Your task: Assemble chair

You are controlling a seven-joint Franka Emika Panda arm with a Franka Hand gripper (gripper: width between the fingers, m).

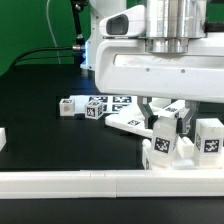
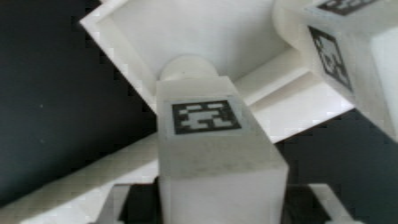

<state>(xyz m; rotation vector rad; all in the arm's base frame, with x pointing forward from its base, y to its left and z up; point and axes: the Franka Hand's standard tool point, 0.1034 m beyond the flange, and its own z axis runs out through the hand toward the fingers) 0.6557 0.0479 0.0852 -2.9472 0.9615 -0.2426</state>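
Gripper (image 1: 167, 128) straddles upright chunky white plastic tagged chair piece (image 2: 210, 150) at exterior-view 5 o'clock, jaws narrow, closed on it.

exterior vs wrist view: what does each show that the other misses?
Exterior only: two small tagged blocks on the exterior view's left, and the arm above. Wrist only: the tagged face of the upright part, close up. Both: the long white rail, and that upright part at the gripper, with a second tagged part beside it.
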